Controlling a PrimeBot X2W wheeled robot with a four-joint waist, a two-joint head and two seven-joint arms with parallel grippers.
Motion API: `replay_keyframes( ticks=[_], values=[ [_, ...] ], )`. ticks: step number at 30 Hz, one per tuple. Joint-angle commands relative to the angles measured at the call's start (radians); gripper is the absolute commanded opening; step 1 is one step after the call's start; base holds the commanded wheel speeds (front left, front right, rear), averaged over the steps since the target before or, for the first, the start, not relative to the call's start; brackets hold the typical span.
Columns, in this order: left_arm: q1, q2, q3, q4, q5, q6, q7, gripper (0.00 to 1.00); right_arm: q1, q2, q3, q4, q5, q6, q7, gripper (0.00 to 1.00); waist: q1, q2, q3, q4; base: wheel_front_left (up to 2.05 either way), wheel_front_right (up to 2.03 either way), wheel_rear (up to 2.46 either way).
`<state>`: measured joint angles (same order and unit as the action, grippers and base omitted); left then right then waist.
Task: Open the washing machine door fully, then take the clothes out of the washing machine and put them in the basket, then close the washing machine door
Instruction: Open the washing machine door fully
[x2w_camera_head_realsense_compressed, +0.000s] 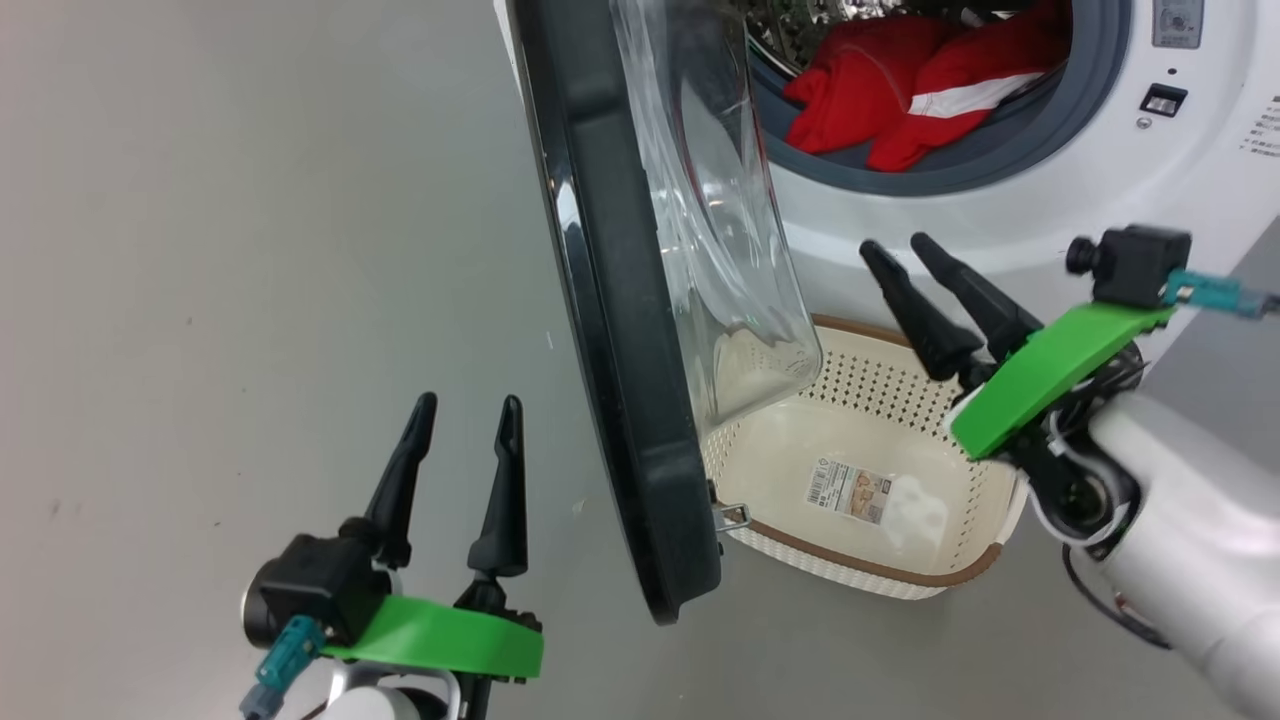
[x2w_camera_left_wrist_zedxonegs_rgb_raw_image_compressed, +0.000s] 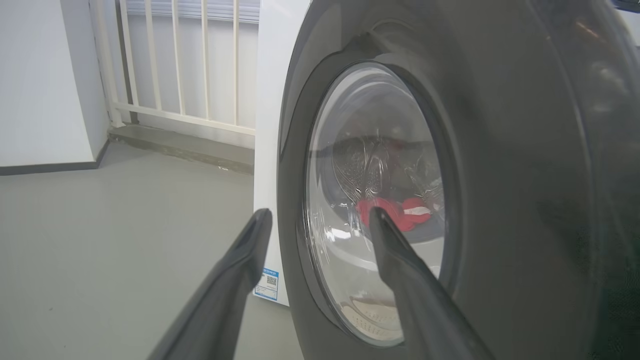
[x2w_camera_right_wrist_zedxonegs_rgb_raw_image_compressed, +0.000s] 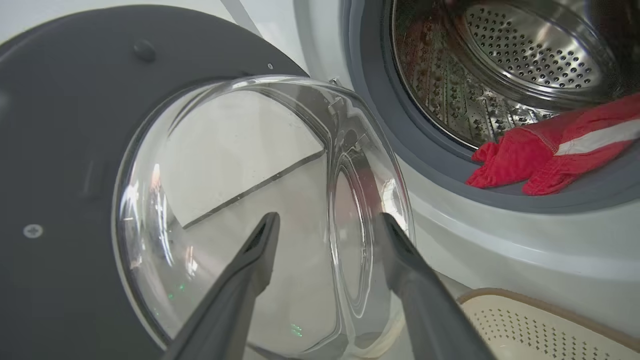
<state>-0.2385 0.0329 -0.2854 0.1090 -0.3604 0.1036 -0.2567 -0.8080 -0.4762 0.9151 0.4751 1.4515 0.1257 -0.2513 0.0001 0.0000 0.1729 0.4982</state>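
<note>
where door (x2w_camera_head_realsense_compressed: 620, 330) stands: half open
clothes (x2w_camera_head_realsense_compressed: 900, 90): right of door
basket (x2w_camera_head_realsense_compressed: 860, 380): right of door
left hand (x2w_camera_head_realsense_compressed: 470, 400): left of door, apart
right hand (x2w_camera_head_realsense_compressed: 894, 242): right of door, apart

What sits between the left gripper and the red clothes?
The round, black-rimmed, glass-centred washing machine door; the left wrist view shows the left gripper facing the red clothes through its glass.

smooth grey floor (x2w_camera_head_realsense_compressed: 250, 250), bit scuffed tbh. sitting right on it: white washing machine (x2w_camera_head_realsense_compressed: 820, 210) and, just in front of that, cream basket (x2w_camera_head_realsense_compressed: 870, 385) with brown rim.
</note>
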Motion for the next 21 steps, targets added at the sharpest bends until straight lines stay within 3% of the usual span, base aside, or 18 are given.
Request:
replay_keyframes(
  ticks=[1, 6, 12, 16, 21],
  values=[
    [0.009, 0.017, 0.041, -0.023, 0.013, -0.006, -0.005, 1.00, 0.051, 0.027, -0.046, 0.009, -0.089, 0.005, -0.010, 1.00, -0.0001, 0.0000, -0.005, -0.004, 0.00, 0.00, 0.00],
    [0.022, 0.017, 0.056, -0.028, 0.020, -0.010, -0.005, 1.00, 0.171, 0.151, -0.312, 0.040, -0.488, 0.005, -0.010, 1.00, -0.0001, 0.0000, -0.013, -0.009, 0.00, 0.00, 0.00],
    [0.030, 0.017, 0.068, -0.049, 0.029, -0.012, -0.005, 1.00, 0.352, 0.303, -0.609, -0.089, -0.870, 0.005, -0.010, 1.00, -0.0001, 0.0000, -0.020, -0.011, 0.00, 0.00, 0.00],
    [0.033, 0.017, 0.070, -0.053, 0.032, -0.013, -0.005, 1.00, 0.449, 0.375, -0.722, -0.190, -1.057, 0.005, -0.010, 1.00, -0.0001, 0.0000, -0.024, -0.010, 0.00, 0.00, 0.00],
    [0.036, 0.017, 0.070, -0.053, 0.030, -0.009, -0.005, 1.00, 0.541, 0.415, -0.793, -0.294, -1.200, 0.005, -0.010, 1.00, -0.0001, 0.0000, -0.028, -0.006, 0.00, 0.00, 0.00]
  ],
)
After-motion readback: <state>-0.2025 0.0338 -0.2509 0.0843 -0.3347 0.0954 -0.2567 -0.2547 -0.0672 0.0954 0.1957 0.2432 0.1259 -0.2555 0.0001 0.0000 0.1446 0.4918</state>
